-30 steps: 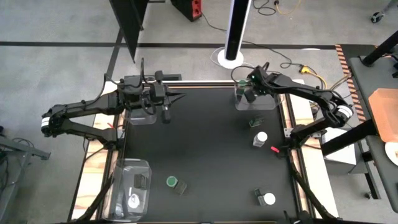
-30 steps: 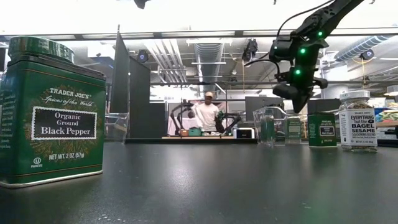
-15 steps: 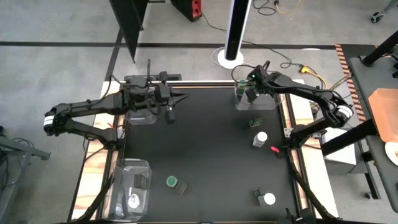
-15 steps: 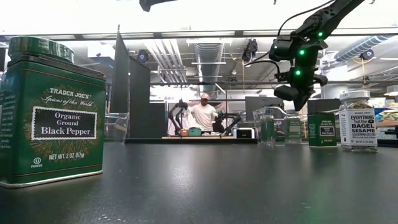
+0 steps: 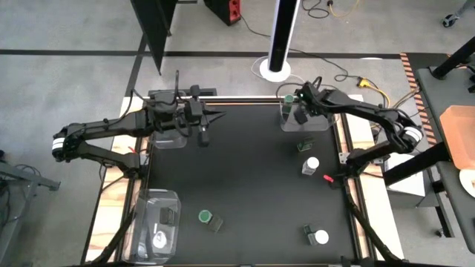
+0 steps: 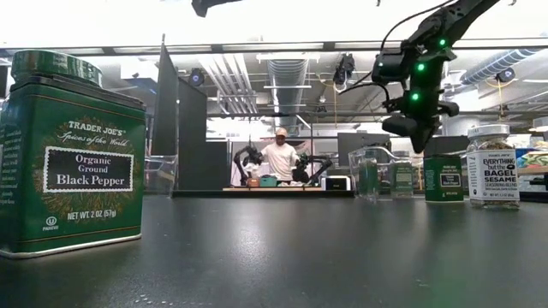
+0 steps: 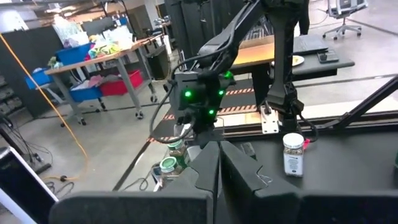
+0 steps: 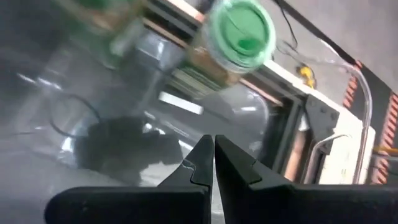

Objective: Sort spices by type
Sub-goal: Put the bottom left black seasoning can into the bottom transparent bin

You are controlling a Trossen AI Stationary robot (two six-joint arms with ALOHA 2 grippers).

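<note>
My right gripper [image 5: 300,115] is shut and empty, slanting down over the clear tray [image 5: 320,124] at the table's far right. A green-lidded spice jar [image 8: 239,31] stands in that tray. My left gripper [image 5: 217,115] is shut and empty, held level above the table beside the far-left tray [image 5: 169,138]. On the table's right side stand a green tin [image 5: 304,146] and a white-lidded jar [image 5: 310,165]. Nearer are a green-lidded jar [image 5: 205,216] and another white-lidded jar [image 5: 320,237].
A clear tray [image 5: 148,200] at the near left holds a dark jar [image 5: 168,215] and a white-lidded one [image 5: 159,239]. In the low view a black pepper tin [image 6: 73,154] stands close by. A person [image 6: 278,158] stands in the room beyond the table.
</note>
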